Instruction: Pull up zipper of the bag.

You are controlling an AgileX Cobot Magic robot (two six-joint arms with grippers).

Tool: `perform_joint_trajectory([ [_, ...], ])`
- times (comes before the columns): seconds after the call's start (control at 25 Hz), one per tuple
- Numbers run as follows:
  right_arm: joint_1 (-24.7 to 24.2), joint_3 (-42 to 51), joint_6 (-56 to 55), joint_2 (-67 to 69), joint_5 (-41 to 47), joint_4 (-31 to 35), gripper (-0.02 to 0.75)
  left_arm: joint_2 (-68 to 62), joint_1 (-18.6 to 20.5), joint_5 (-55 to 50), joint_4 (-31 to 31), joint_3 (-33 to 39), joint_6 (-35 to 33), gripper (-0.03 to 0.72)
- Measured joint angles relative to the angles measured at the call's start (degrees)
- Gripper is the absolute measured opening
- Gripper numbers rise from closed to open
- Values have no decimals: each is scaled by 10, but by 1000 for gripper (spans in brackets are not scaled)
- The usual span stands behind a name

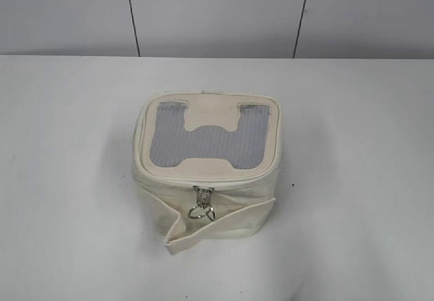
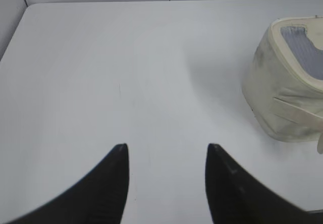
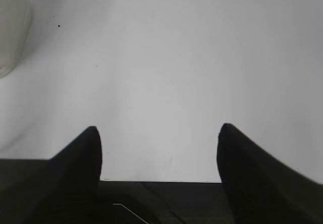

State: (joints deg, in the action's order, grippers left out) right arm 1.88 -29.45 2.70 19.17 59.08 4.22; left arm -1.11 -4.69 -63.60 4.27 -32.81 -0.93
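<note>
The small boxy cream bag stands mid-table in the exterior view, with a grey mesh H-shaped top panel and a loose cream strap sagging across its front. The zipper track runs round the top rim; its silver slider with a round ring pull hangs at the front middle. Neither arm shows in the exterior view. My left gripper is open and empty over bare table, with the bag off to its right. My right gripper is open and empty near the table's front edge; a blurred edge of the bag sits at far left.
The white table spreads wide around the bag. A white panelled wall stands behind it. The table's front edge shows in the right wrist view, with dark space below.
</note>
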Motion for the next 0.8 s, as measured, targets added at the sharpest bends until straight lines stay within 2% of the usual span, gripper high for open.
perform_joint_trajectory([
  [0.44,0,6,3,-190,9,1,555,9,0,30,3,20,-3,374],
  [0.8,0,7,3,-196,9,0,555,9,0,32,4,20,-3,360],
])
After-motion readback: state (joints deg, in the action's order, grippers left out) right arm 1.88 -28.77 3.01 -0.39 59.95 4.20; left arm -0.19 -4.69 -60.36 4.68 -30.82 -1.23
